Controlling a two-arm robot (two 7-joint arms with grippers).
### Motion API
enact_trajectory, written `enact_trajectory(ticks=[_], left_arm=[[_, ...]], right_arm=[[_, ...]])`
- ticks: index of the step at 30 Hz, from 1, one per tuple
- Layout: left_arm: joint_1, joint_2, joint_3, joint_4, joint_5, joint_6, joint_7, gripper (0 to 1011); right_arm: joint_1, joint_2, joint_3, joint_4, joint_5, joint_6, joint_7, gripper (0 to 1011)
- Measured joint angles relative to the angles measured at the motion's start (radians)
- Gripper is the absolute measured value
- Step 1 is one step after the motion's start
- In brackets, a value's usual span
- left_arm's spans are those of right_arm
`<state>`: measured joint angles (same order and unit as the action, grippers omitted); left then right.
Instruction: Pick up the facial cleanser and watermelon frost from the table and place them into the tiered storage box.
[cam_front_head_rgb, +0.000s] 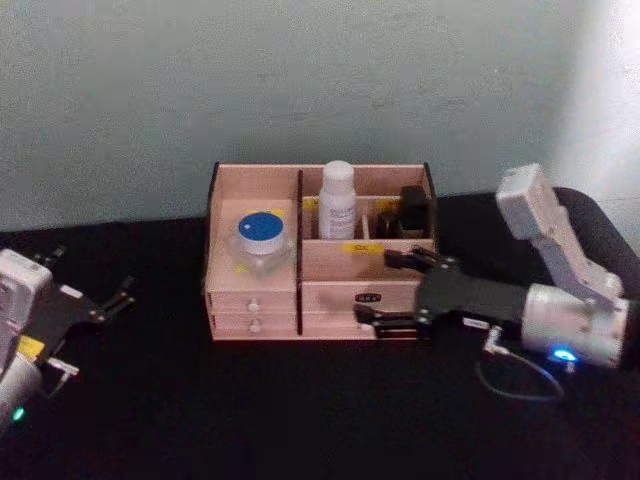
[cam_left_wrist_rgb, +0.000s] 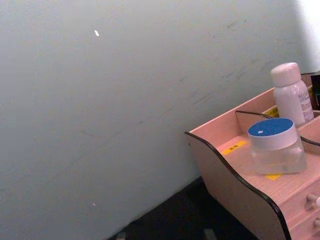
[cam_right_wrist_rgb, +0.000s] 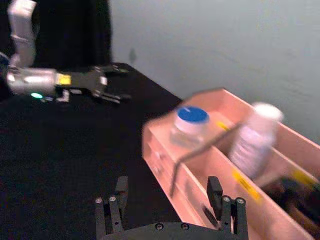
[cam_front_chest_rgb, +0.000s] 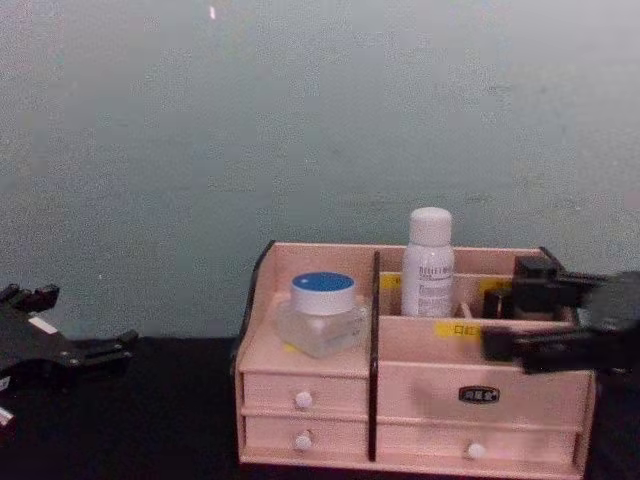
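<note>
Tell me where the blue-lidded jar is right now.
In the head view the jar sits on the left shelf of the box, above the two small drawers, left of the divider from the white bottle.

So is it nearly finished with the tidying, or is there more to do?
Looks finished: the watermelon frost and facial cleanser both stand in the tiered storage box. Nothing is in hand; the left gripper and right gripper are open. Nothing seems left.
</note>
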<state>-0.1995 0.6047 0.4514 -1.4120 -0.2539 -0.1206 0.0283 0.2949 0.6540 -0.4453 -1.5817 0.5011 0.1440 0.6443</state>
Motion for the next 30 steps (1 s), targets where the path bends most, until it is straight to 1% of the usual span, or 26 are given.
enact_trajectory(ticks=[1,5,6,7,8,10,12,13,15,16,18,19,21,22,28,30], left_arm=[[0.0,0.0,0.0,0.0,0.0,0.0,0.0,1001],[0.0,0.0,0.0,0.0,0.0,0.0,0.0,1001],[0.0,0.0,0.0,0.0,0.0,0.0,0.0,1001],[0.0,0.0,0.0,0.0,0.0,0.0,0.0,1001],[0.0,0.0,0.0,0.0,0.0,0.0,0.0,1001],[0.0,0.0,0.0,0.0,0.0,0.0,0.0,1001],[0.0,0.0,0.0,0.0,0.0,0.0,0.0,1001],[0.0,0.0,0.0,0.0,0.0,0.0,0.0,1001],[0.0,0.0,0.0,0.0,0.0,0.0,0.0,1001],[0.0,0.0,0.0,0.0,0.0,0.0,0.0,1001],[0.0,0.0,0.0,0.0,0.0,0.0,0.0,1001],[0.0,0.0,0.0,0.0,0.0,0.0,0.0,1001],[0.0,0.0,0.0,0.0,0.0,0.0,0.0,1001],[0.0,0.0,0.0,0.0,0.0,0.0,0.0,1001],[0.0,0.0,0.0,0.0,0.0,0.0,0.0,1001],[0.0,0.0,0.0,0.0,0.0,0.0,0.0,1001]], right_arm=[[-0.03,0.02,0.021,-0.016,0.008,-0.001,-0.03,1003],[-0.083,0.045,0.07,-0.042,0.017,-0.003,-0.106,1002],[-0.109,0.047,0.1,-0.051,0.016,-0.007,-0.158,1003],[-0.121,0.047,0.114,-0.056,0.012,-0.009,-0.186,1002],[-0.145,0.04,0.141,-0.064,-0.014,-0.019,-0.257,1002],[-0.165,0.026,0.16,-0.069,-0.058,-0.034,-0.343,1002],[-0.178,0.012,0.172,-0.07,-0.104,-0.047,-0.416,1002],[-0.187,-0.008,0.182,-0.066,-0.144,-0.056,-0.485,1003],[-0.193,-0.028,0.188,-0.057,-0.18,-0.059,-0.547,1002],[-0.197,-0.049,0.189,-0.046,-0.222,-0.061,-0.606,1003],[-0.198,-0.067,0.185,-0.033,-0.269,-0.061,-0.663,1003],[-0.197,-0.084,0.177,-0.017,-0.306,-0.058,-0.704,1003],[-0.195,-0.1,0.169,0.0,-0.338,-0.052,-0.737,1002],[-0.192,-0.115,0.159,0.018,-0.364,-0.046,-0.761,1002],[-0.177,-0.158,0.128,0.086,-0.418,-0.038,-0.783,1003],[-0.172,-0.165,0.126,0.099,-0.425,-0.038,-0.783,1002]])
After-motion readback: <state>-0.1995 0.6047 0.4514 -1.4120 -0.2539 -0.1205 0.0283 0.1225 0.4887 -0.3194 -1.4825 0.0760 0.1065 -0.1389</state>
